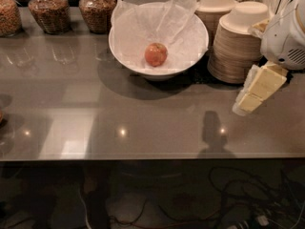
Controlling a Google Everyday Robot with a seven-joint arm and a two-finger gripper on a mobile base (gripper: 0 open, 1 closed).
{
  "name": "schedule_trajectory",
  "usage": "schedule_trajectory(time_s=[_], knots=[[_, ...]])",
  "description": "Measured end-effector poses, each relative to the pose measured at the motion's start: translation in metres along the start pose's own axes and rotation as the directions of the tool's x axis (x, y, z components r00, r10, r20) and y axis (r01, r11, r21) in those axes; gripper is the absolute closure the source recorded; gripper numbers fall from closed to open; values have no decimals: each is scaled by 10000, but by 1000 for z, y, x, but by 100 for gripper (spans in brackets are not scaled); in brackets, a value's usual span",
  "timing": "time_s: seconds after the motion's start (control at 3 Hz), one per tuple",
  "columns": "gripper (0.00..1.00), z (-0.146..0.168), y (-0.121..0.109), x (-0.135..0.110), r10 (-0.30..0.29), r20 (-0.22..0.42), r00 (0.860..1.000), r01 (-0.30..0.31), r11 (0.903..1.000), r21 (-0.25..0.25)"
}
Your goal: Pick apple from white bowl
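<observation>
So the apple (156, 54) sits near the middle of the white bowl (136, 68), resting on the crinkled paper liner (143, 25). Nothing is touching it. The pincer (248, 101) hangs at the right edge of the view, low over the desk (143, 123), well apart from the bowl, with nothing in it as far as I can see. It's set wide.

Stuff I'd worry about from here:

- The stacked beige paper bowls (233, 51) stand just beside the white bowl, right between it and the pincer. A straight sideways sweep could clip a stack and topple it, so I'd go up and over.
- The liner sticks up past the rim at the back. Coming down off-centre could snag the paper and drag it, and the apple would roll with it.
- The apple is round and loose on slick paper. A nudge before the pincer closes probably sends it skidding up the bowl wall.
- The bowl isn't held down, so a hard push on the rim could slide it across the glossy desk.

Hard to see: most of the arm (286, 37) is cut off on the right. The jars (47, 8) at the back are cropped at the top. The apple's underside is hidden. Below the desk it's just dark, with tangled cables (228, 194).
</observation>
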State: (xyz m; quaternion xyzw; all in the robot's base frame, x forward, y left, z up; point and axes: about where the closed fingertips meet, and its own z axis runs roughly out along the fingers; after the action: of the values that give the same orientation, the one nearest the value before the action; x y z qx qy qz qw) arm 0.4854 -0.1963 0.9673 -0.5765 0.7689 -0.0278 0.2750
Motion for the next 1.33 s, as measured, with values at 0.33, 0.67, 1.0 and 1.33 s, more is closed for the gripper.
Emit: schedule_trajectory(time_s=[0.33, 0.67, 1.0, 1.33], knots=[[0, 18, -27, -23, 3, 857, 9963, -55, 9982, 604], [0, 38, -54, -45, -38, 1366, 9906, -85, 9960, 893], [0, 61, -78, -65, -99, 1685, 9857, -63, 9955, 951], [0, 109, -113, -115, -289, 2342, 9718, 142, 9978, 644]])
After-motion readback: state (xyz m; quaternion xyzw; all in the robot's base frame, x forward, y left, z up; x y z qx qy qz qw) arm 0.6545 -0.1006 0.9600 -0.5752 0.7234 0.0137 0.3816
